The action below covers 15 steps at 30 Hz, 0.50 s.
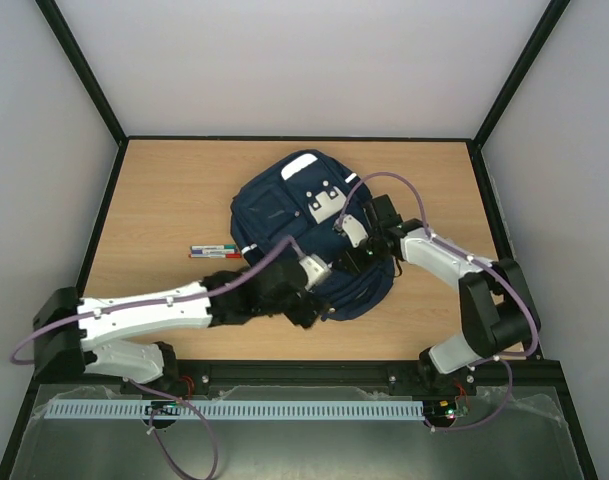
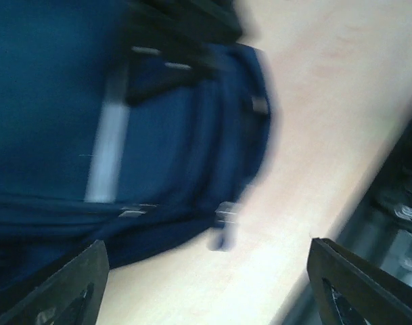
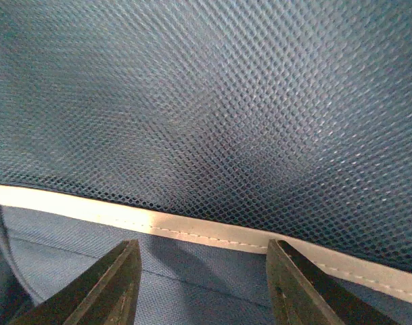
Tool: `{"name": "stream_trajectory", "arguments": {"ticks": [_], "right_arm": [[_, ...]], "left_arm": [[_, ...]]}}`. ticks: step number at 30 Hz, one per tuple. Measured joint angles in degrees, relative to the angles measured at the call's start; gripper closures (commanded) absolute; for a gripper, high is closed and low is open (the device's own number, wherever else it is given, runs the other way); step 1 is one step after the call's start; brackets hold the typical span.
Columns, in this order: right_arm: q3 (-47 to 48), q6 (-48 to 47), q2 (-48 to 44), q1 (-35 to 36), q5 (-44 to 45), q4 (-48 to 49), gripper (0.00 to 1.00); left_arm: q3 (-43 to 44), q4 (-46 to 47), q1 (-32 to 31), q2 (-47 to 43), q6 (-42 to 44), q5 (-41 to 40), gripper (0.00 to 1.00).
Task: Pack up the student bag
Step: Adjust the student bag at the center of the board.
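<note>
Mesh [image 3: 206,101] of the student bag [image 1: 274,205], lying mid-table, sits under the right gripper [image 3: 202,254], jaws parted, empty. The left gripper [image 2: 209,250], likewise spread, hangs by its near edge; either could snag fabric, dragging it.

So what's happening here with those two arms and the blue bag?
Two robot arms are working on a navy student bag lying flat on a wooden table. The left arm has its jaws open at the bag's near edge, holding nothing. The right arm hovers close over the bag's mesh panel, jaws also open and empty. A few markers lie on the table left of the bag, not yet packed.
</note>
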Motion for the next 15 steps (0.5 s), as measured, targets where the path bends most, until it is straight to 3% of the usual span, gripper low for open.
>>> {"name": "stream_trajectory", "arguments": {"ticks": [3,9,12,15], "right_arm": [[-0.48,0.24,-4.35,0.07,1.38,-0.31,0.37],[-0.57,-0.04,-18.8,0.07,6.03,-1.38,0.35],[0.52,-1.29,-21.09,0.07,8.0,-5.4,0.35],[1.18,-3.1,-21.64,0.04,9.62,-11.21,0.35]], "left_arm": [[-1.31,-2.82,6.88,-4.79,-2.38,-5.14,0.02],[-6.86,-1.66,33.4,-16.2,-5.88,-5.6,0.04],[-6.84,0.28,41.68,-14.95,-6.67,-4.28,0.04],[-6.82,3.08,46.14,-9.62,-6.97,-2.19,0.04]]}}
